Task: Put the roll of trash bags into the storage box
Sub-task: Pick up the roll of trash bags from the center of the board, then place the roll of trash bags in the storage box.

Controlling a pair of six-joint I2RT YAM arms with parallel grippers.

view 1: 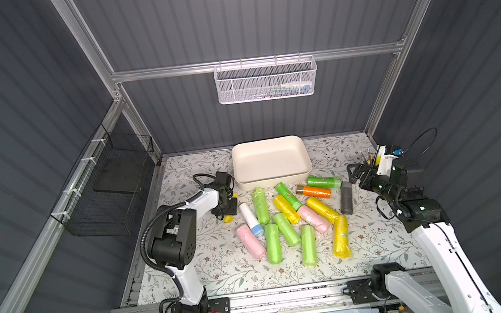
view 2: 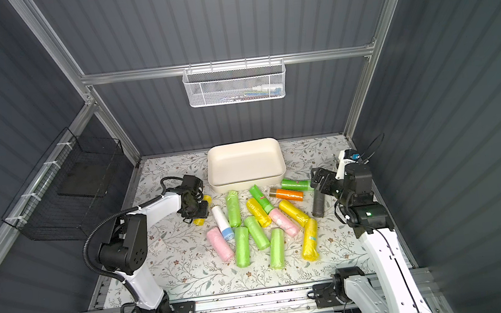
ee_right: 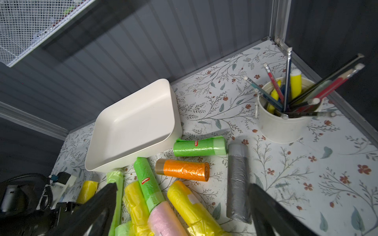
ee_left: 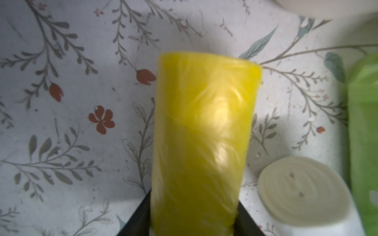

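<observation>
In both top views the left arm [view 1: 184,231] rises from its base at the lower left of the frame, folds at a black elbow and sends its white forearm toward the upper right. The left gripper [view 1: 225,209] points straight down at middle left. In the left wrist view its dark fingers [ee_left: 140,216] press against both sides of a yellow roll [ee_left: 200,132]. The right arm [view 1: 423,212] climbs from the lower right corner, bends at mid right, and its wrist leans leftward. The right gripper [view 1: 353,175] has its jaws spread wide, with nothing between them
</observation>
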